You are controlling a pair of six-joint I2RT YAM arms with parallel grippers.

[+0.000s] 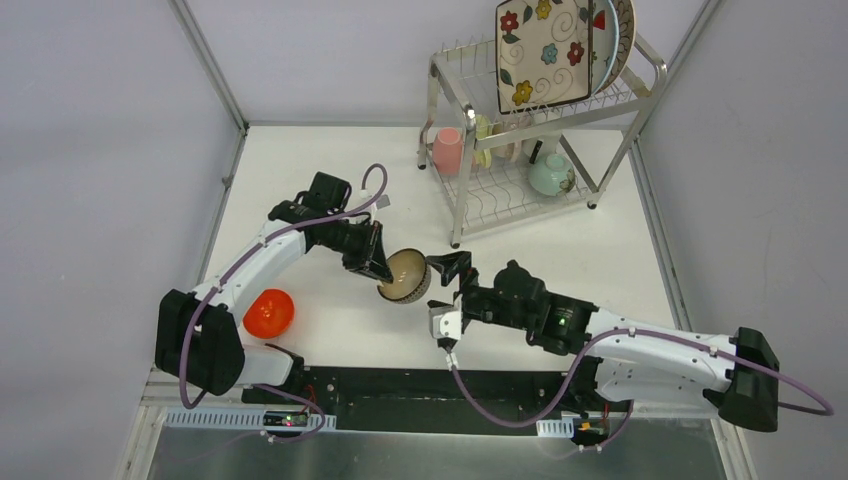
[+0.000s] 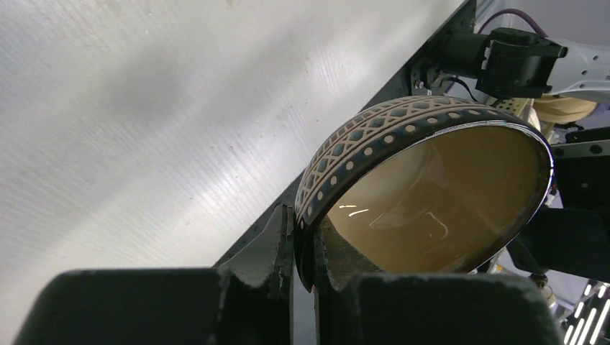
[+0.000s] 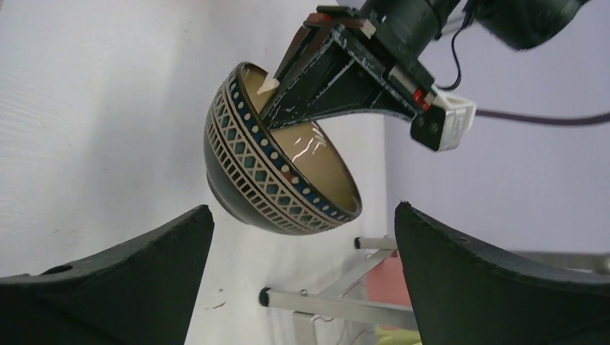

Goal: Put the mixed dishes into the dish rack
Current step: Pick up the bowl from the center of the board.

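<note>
The brown bowl [image 1: 407, 277], with a cream and blue lattice band and a tan inside, hangs tilted above the table. My left gripper [image 1: 383, 268] is shut on its rim; in the left wrist view the fingers [image 2: 277, 244] pinch the bowl [image 2: 431, 194] wall. My right gripper [image 1: 452, 283] stands open just right of it. In the right wrist view its jaws are wide apart, with the bowl [image 3: 266, 172] ahead of them and untouched. The dish rack [image 1: 465, 190] stands at the back right. It holds a square floral plate [image 1: 545, 50], a round plate [image 1: 622, 30], a pink cup [image 1: 447, 150] and a mint bowl [image 1: 551, 175].
An orange bowl [image 1: 268, 313] lies on the table beside the left arm's base. A rack leg [image 3: 324, 305] and the pink cup [image 3: 381, 284] show beyond the right fingers. Frame posts and grey walls border the table on both sides.
</note>
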